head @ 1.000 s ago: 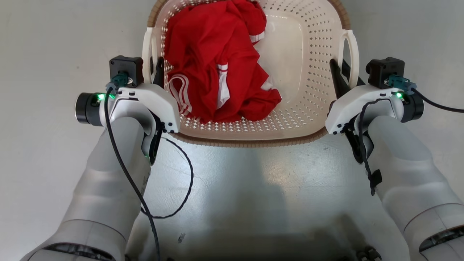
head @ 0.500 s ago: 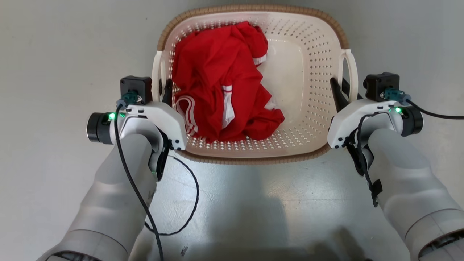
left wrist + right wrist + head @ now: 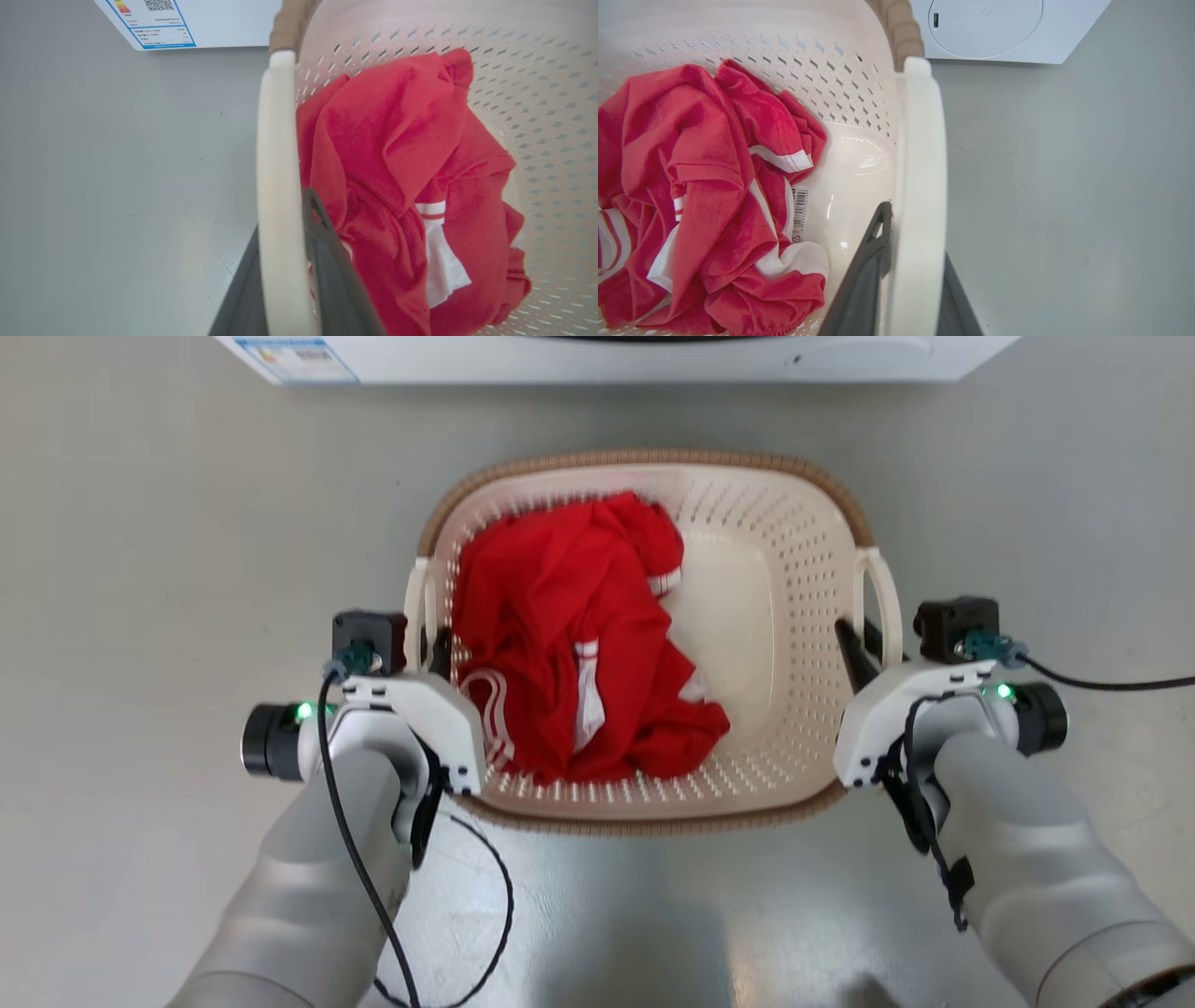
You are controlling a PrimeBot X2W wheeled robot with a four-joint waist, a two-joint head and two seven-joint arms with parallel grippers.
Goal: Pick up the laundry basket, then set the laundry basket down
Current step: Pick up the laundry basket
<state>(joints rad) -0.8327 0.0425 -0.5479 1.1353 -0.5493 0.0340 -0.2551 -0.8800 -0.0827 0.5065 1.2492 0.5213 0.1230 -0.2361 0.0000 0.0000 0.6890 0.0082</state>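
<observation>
- basket [image 3: 794, 616] w/ red shirt [image 3: 560, 644] sits btw both grippers, near washer [image 3: 607, 364].
- L gripper [image 3: 426, 646] clamped on L handle [image 3: 415, 602].
- R gripper [image 3: 860, 639] clamped on R handle [image 3: 892, 607].

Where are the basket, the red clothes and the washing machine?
laundry basket [image 3: 803, 616], head view, on its holey right wall.
red clothes [image 3: 560, 644], head view, middle of the crumpled heap.
washing machine [image 3: 985, 23], right wrist view, on its round panel.

I see a plain grey floor [image 3: 140, 569], a white washing machine [image 3: 635, 359] standing at its far edge; the laundry basket [image 3: 803, 616] doesn't touch it.
</observation>
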